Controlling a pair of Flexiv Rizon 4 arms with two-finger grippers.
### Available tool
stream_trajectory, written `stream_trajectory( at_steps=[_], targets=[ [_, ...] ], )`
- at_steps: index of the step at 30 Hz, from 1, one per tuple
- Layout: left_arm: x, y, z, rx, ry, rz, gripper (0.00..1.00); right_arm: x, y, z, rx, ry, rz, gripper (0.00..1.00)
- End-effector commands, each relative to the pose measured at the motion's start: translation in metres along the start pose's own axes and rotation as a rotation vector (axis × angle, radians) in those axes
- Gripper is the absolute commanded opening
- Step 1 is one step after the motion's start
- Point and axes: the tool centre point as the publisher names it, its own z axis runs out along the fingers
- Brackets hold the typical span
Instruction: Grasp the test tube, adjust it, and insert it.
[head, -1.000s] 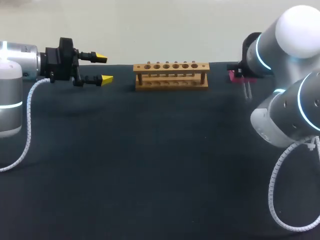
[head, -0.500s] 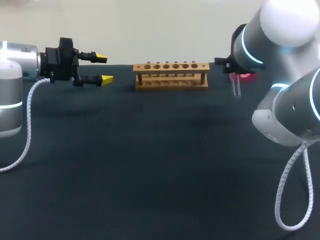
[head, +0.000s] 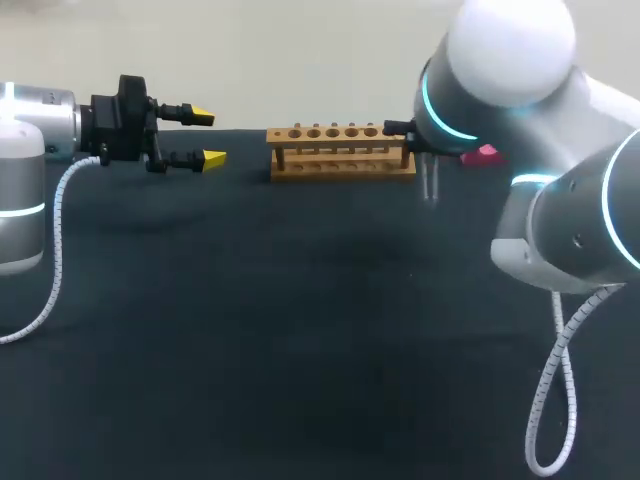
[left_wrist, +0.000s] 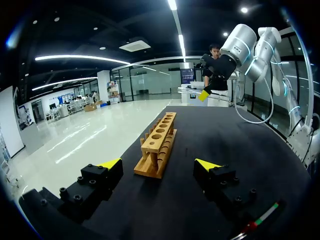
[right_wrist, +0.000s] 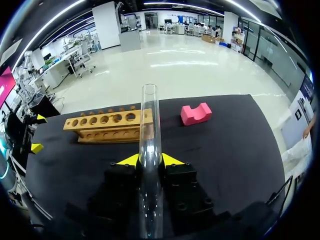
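Right gripper (right_wrist: 150, 161) clamped on test tube (right_wrist: 148, 115), near wooden rack (head: 342, 150); left gripper (head: 206, 137) jaws apart, well apart from rack.

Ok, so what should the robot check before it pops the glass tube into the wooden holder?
1. Grip on the test tube: the right gripper is shut on it, both yellow tips touching. Ok.
2. Holes in the rack free: all look empty. Ok.
3. Tube above a hole: it hangs by the rack's end, not over one. Not ok.
4. Tube's bottom higher than the rack's top: cannot tell.
5. The left gripper out of the way: open, off past the rack's other end. Ok.
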Motion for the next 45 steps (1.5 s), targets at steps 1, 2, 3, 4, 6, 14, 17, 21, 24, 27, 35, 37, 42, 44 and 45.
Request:
stream_trajectory(
  at_steps=[1, 2, 3, 4, 6, 14, 17, 21, 24, 27, 35, 37, 42, 44, 45],
  targets=[
    [0.001, -0.002, -0.001, -0.005, -0.005, 0.004, 1.00, 0.008, 0.015, 0.004, 0.026, -0.036, 0.003, 0.00],
    [0.001, -0.002, -0.001, -0.005, -0.005, 0.004, 1.00, 0.009, 0.018, 0.004, 0.022, -0.036, 0.002, 0.00],
    [0.001, -0.002, -0.001, -0.005, -0.005, 0.004, 1.00, 0.010, 0.021, 0.005, 0.019, -0.035, 0.000, 0.00],
    [0.001, -0.002, -0.001, -0.005, -0.005, 0.004, 1.00, 0.010, 0.022, 0.006, 0.013, -0.035, 0.000, 0.00],
    [0.001, -0.002, -0.001, -0.005, -0.005, 0.004, 1.00, 0.011, 0.026, 0.007, 0.005, -0.035, -0.001, 0.00],
    [0.001, -0.002, -0.001, -0.005, -0.005, 0.004, 1.00, 0.011, 0.047, 0.014, -0.038, -0.032, -0.018, 0.00],
    [0.001, -0.002, -0.001, -0.005, -0.005, 0.004, 1.00, 0.013, 0.056, 0.019, -0.057, -0.026, -0.022, 0.00],
    [0.001, -0.002, -0.001, -0.005, -0.005, 0.004, 1.00, 0.014, 0.062, 0.027, -0.071, -0.020, -0.029, 0.00],
    [0.001, -0.002, -0.001, -0.005, -0.005, 0.004, 1.00, 0.015, 0.065, 0.034, -0.079, -0.014, -0.028, 0.00],
    [0.001, -0.002, -0.001, -0.005, -0.005, 0.004, 1.00, 0.014, 0.068, 0.040, -0.086, -0.012, -0.031, 0.00],
    [0.001, -0.002, -0.001, -0.005, -0.005, 0.004, 1.00, 0.012, 0.071, 0.053, -0.100, -0.008, -0.031, 0.00],
    [0.001, -0.002, -0.001, -0.005, -0.005, 0.004, 1.00, 0.012, 0.071, 0.056, -0.101, -0.006, -0.030, 0.00],
    [0.001, -0.002, -0.001, -0.005, -0.005, 0.004, 1.00, 0.008, 0.072, 0.061, -0.103, -0.006, -0.030, 0.00],
    [0.001, -0.002, -0.001, -0.005, -0.005, 0.004, 1.00, 0.005, 0.073, 0.065, -0.105, -0.008, -0.033, 0.00],
    [0.001, -0.002, -0.001, -0.005, -0.005, 0.004, 1.00, 0.004, 0.073, 0.066, -0.106, -0.010, -0.033, 0.00]
  ],
)
